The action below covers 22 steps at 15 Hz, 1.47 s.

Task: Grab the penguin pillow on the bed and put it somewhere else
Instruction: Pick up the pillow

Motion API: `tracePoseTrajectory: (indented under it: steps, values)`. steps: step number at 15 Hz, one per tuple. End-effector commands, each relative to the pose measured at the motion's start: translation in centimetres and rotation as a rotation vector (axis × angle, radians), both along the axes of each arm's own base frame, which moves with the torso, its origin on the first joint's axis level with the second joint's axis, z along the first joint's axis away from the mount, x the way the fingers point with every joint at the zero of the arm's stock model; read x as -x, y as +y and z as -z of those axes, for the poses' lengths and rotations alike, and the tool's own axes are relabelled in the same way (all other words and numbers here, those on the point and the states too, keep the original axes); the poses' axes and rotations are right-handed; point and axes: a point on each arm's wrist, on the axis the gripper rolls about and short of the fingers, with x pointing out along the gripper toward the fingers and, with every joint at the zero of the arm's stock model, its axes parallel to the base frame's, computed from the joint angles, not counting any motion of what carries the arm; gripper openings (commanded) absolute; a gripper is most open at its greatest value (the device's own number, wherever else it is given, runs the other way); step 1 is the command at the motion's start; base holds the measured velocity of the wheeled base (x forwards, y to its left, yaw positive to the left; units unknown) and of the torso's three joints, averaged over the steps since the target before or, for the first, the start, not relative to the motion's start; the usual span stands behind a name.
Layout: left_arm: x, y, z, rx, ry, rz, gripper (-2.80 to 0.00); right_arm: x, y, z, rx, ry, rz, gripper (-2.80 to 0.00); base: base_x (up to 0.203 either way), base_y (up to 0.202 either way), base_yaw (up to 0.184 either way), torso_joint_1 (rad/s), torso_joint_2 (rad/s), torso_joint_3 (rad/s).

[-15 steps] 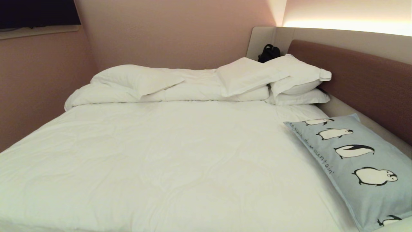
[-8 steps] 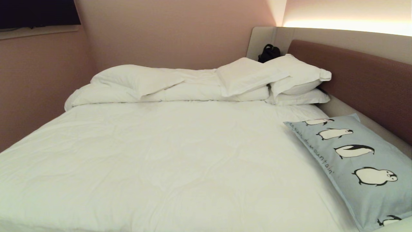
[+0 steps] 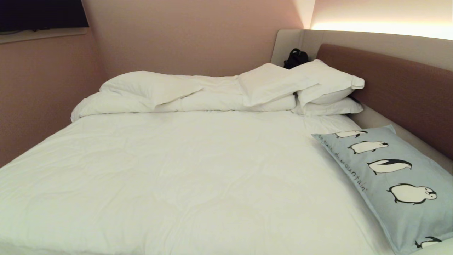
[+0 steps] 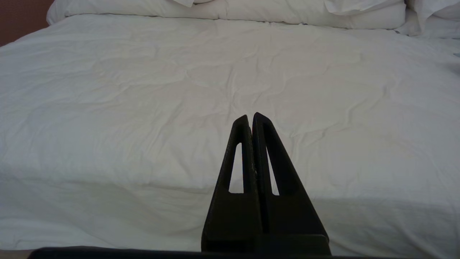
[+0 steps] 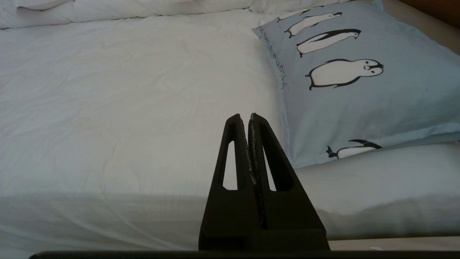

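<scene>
The penguin pillow point(image 3: 389, 177) lies flat at the lower right of the head view, on the right-hand part of the bed point(image 3: 184, 177), its far long edge against the beige surround below the brown headboard point(image 3: 407, 92). Its near corner extends to the front edge of the mattress. White pillows point(image 3: 318, 85) and a folded duvet point(image 3: 184, 97) occupy the upper centre of the frame, well apart from it.

Left claw point(image 4: 250, 117): fully closed, tips together, holding nothing, parked in front of the bare sheet. Right claw point(image 5: 248, 117): fully closed, holding nothing, positioned in front of the mattress edge, near the pillow's closest corner.

Handling assessment: the pillow appears light, soft and compressible, with a loose fabric cover. It will likely sag and fold when lifted from one point. It is not fragile. Recommended grip location: the near corner or the flat flange seam along the near edge, where the cover is thin enough for the claw to close on. The right claw must open before approach.
</scene>
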Motion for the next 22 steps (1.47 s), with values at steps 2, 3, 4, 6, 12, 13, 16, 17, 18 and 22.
tracePoseTrajectory:
  steps: [2, 3, 4, 6, 12, 13, 16, 17, 18, 22]
  values:
    - [0.0, 0.0, 0.0, 0.001, -0.001, -0.002, -2.8, 0.0, 0.0, -0.1, 0.017, -0.001, 0.004, -2.8, 0.0, 0.0, 0.0, 0.0, 0.0, 0.0]
    - [0.0, 0.0, 0.0, 0.001, -0.001, -0.001, -2.8, 0.1, 0.0, -0.5, 0.027, -0.01, 0.006, -2.8, 0.0, 0.0, 0.0, 0.0, 0.0, 0.0]
    - [0.0, 0.0, 0.0, 0.002, -0.001, 0.0, -2.8, 0.4, 0.0, -1.2, 0.03, -0.027, 0.002, -2.8, 0.0, 0.0, 0.0, 0.0, 0.0, 0.0]
    - [0.0, 0.0, 0.0, 0.001, -0.001, -0.001, -2.8, 1.0, 0.0, -2.7, 0.032, -0.025, -0.007, -2.8, 0.0, 0.0, 0.0, 0.0, 0.0, 0.0]
    - [0.0, 0.0, 0.0, 0.001, -0.001, -0.001, -2.8, -1.9, 0.0, -7.5, 0.019, 0.162, -0.017, -2.8, 0.0, 0.0, 0.0, 0.0, 0.0, 0.0]
    - [0.0, 0.0, 0.0, 0.001, -0.001, -0.001, -2.8, -3.1, 0.0, -8.4, 0.006, 0.191, -0.016, -2.8, 0.0, 0.0, 0.0, 0.0, 0.0, 0.0]
    - [0.0, 0.0, 0.0, 0.001, -0.001, -0.001, -2.8, -8.4, 0.0, -10.9, -0.065, 0.279, -0.002, -2.8, 0.0, 0.0, 0.0, 0.0, 0.0, 0.0]
    - [0.0, 0.0, 0.0, 0.001, -0.001, -0.001, -2.8, -10.6, 0.0, -11.6, -0.09, 0.306, 0.006, -2.8, 0.0, 0.0, 0.0, 0.0, 0.0, 0.0]
    - [0.0, 0.0, 0.0, 0.001, -0.001, -0.001, -2.8, -13.0, 0.0, -12.2, -0.113, 0.327, 0.016, -2.8, 0.0, 0.0, 0.0, 0.0, 0.0, 0.0]
    - [0.0, 0.0, 0.0, 0.001, -0.001, -0.001, -2.8, -22.2, -0.3, -14.4, -0.195, 0.339, 0.091, -2.8, 0.0, 0.0, 0.0, 0.0, 0.0, 0.0]
